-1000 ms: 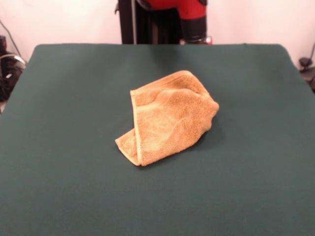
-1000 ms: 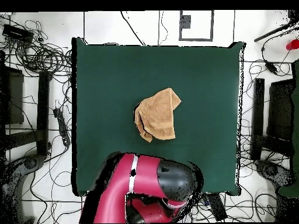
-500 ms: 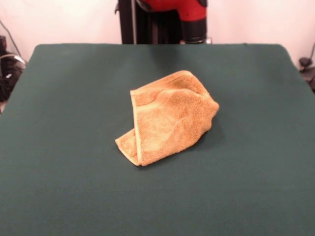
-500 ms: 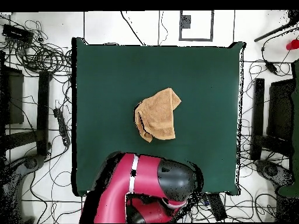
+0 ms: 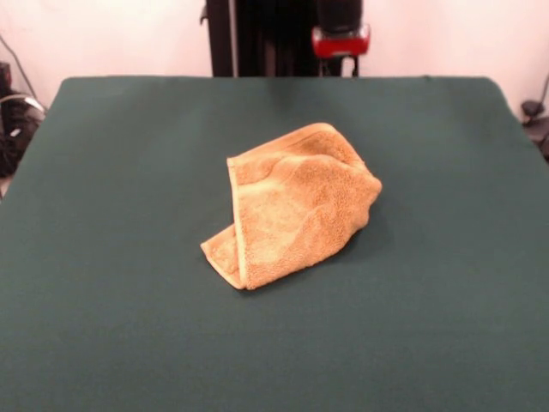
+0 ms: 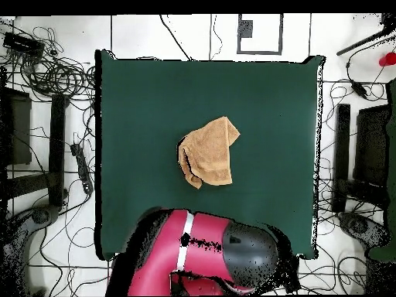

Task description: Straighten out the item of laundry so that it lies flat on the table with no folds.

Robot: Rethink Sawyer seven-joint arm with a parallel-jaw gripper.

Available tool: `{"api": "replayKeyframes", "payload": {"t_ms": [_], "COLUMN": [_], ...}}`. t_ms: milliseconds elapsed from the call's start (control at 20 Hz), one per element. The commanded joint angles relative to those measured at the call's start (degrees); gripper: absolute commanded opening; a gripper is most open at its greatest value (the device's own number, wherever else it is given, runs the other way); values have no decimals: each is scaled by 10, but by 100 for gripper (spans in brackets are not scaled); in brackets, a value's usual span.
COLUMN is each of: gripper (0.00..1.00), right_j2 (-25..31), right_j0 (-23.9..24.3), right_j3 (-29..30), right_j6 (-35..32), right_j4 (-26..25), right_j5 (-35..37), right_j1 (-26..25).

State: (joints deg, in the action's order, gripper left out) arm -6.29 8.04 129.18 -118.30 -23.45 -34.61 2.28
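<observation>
The orange-tan towel (image 5: pixel 292 206) lies crumpled and folded over itself near the middle of the dark green table (image 5: pixel 103 257). A hemmed edge runs down its left side, and a small flap sticks out at its lower left. In the overhead view the towel (image 6: pixel 209 151) lies mid-table. The red and black arm (image 6: pixel 205 259) hangs over the table's robot-side edge, well apart from the towel. Its lower end (image 5: pixel 340 39) shows at the top of the front view, behind the far edge. I cannot make out whether the gripper is open or shut. Nothing touches the towel.
Green cloth surrounds the towel on all sides. The black pedestal (image 5: pixel 257 39) stands behind the far edge. Cables and stands (image 6: pixel 46 69) lie on the floor around the table.
The arm has shifted: in the front view its red part has risen, leaving a black section with a red band. In the overhead view its dark end has moved right. The towel has not moved.
</observation>
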Motion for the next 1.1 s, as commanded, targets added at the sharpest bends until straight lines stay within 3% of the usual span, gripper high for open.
{"api": "replayKeyframes", "payload": {"t_ms": [50,300,650,1100], "gripper": [100,100,100,100], "right_j2": [28,31,16,-26], "right_j0": [19,20,-17,-141], "right_j3": [99,107,136,211], "right_j6": [-51,-54,-78,-149], "right_j4": [-24,-25,-24,-30], "right_j5": [124,132,74,-93], "right_j1": [102,114,99,57]}}
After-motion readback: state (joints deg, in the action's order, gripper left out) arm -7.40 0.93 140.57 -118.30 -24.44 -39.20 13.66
